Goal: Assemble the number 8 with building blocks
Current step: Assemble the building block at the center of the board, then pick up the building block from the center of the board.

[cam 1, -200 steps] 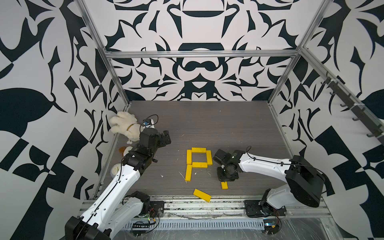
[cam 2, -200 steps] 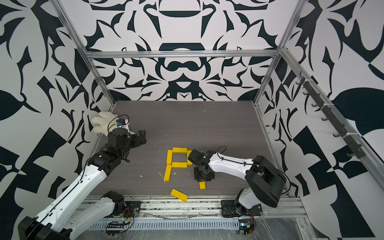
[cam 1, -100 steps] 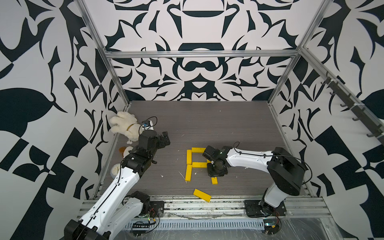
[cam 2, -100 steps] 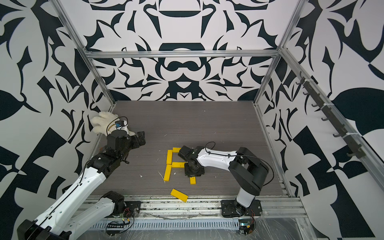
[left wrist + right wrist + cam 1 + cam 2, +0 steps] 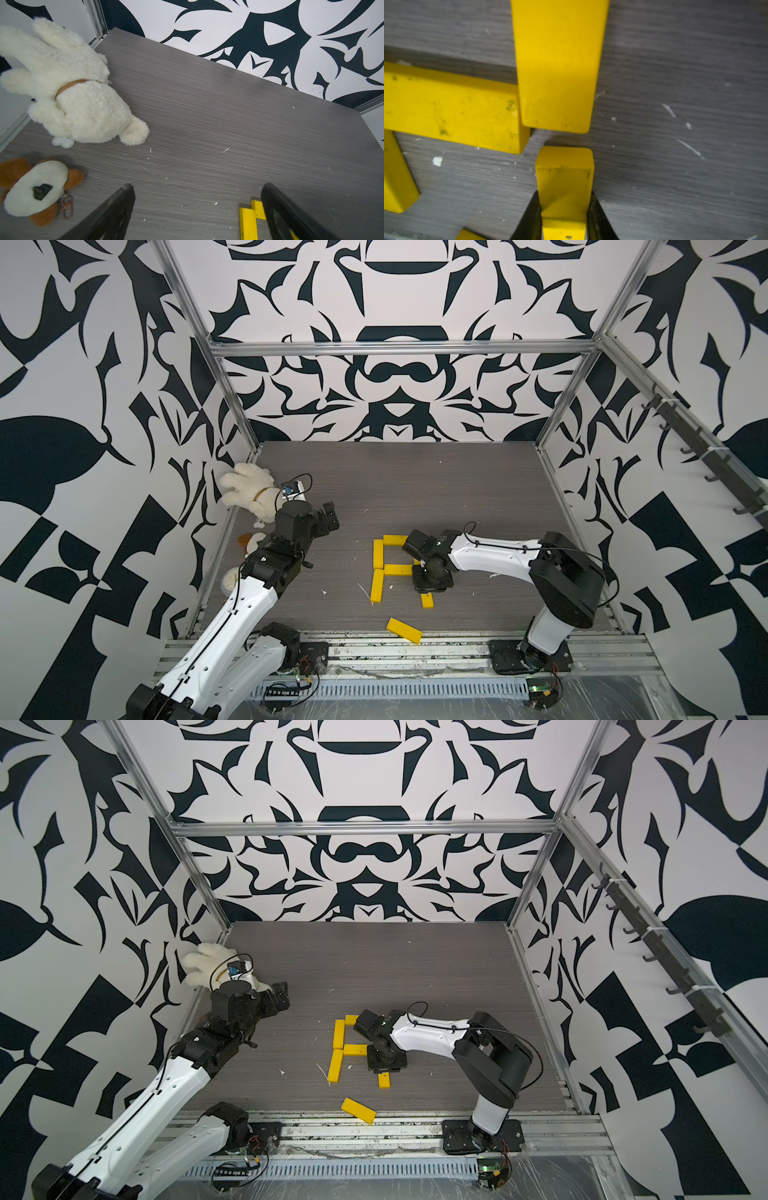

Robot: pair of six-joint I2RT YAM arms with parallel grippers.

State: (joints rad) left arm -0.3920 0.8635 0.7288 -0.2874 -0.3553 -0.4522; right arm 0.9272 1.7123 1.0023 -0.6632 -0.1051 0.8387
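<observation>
1. Right gripper (image 5: 563, 200) is clamping one yellow bar (image 5: 564, 178), aiming its end at the upper right bar (image 5: 556, 72), narrowly apart.
2. Left gripper (image 5: 196, 187) is hovering with fingers (image 5: 118, 203) spread wide and empty, near the left edge of the tabletop (image 5: 457, 489), beside the white plush toy (image 5: 68, 93).
3. Unfinished number 8 (image 5: 386, 568) is lying near the front middle; one loose bar (image 5: 404, 630) is resting at the front edge.

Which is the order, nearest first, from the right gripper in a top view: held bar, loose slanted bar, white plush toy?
1. Held bar, in the right gripper.
2. Loose slanted bar, front edge.
3. White plush toy, by left wall.
</observation>
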